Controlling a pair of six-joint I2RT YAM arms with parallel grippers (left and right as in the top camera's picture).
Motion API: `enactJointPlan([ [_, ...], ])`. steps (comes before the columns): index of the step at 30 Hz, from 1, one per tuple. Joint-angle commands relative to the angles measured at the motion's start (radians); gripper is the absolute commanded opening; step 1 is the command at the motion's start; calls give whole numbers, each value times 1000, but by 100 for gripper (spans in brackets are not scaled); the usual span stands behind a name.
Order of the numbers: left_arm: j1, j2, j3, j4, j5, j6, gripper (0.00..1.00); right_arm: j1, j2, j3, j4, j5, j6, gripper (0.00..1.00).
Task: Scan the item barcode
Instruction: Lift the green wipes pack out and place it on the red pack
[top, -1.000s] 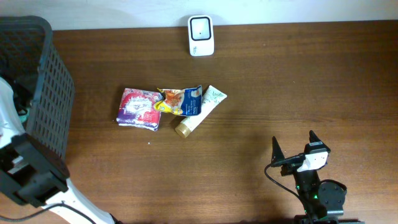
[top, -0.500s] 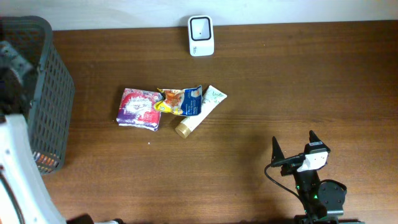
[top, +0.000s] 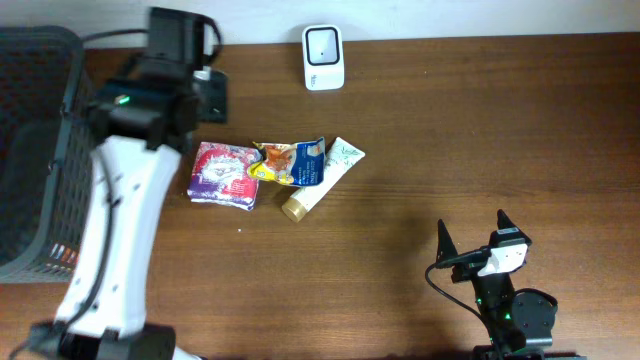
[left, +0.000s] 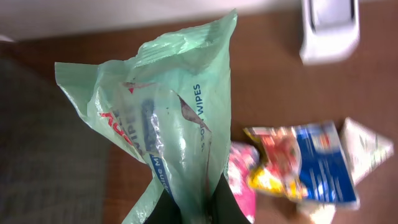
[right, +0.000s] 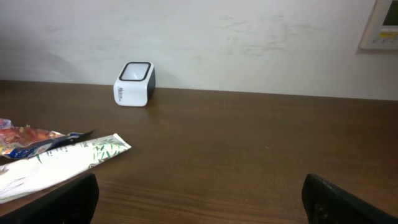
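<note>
The left fingers (left: 214, 208) are pinched almost shut on the lower edge of a green wipes packet (left: 168, 118), holding it up off the counter (left: 267, 93), just left of the white scanner (left: 329, 28). The right fingers (right: 348, 202) stand wide apart with nothing in them, well apart from the scanner. By my reading the pick-up is done, and presenting the barcode to the scanner's window remains. No barcode shows on the crumpled film, and from overhead the wrist hides the packet
</note>
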Motion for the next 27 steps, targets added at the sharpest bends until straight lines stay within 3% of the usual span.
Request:
enactJointPlan([
  [1,-9,76,-80,0,105,116,0,6,-6,-8,-2,4,8,99],
  [15,-8,130,-397,68,54,68,0,6,-6,-8,-1,4,8,99],
  [17,-8,130,-397,69,44,64,38,6,-6,-8,-1,4,8,99],
  [19,-8,130,-397,69,43,64,63,6,-6,-8,-1,4,8,99],
  [21,-8,129,-397,74,39,64,97,6,-6,-8,-1,4,8,99],
  [27,-8,82,-237,-1,-9,57,99,6,-6,-8,-1,4,8,99],
])
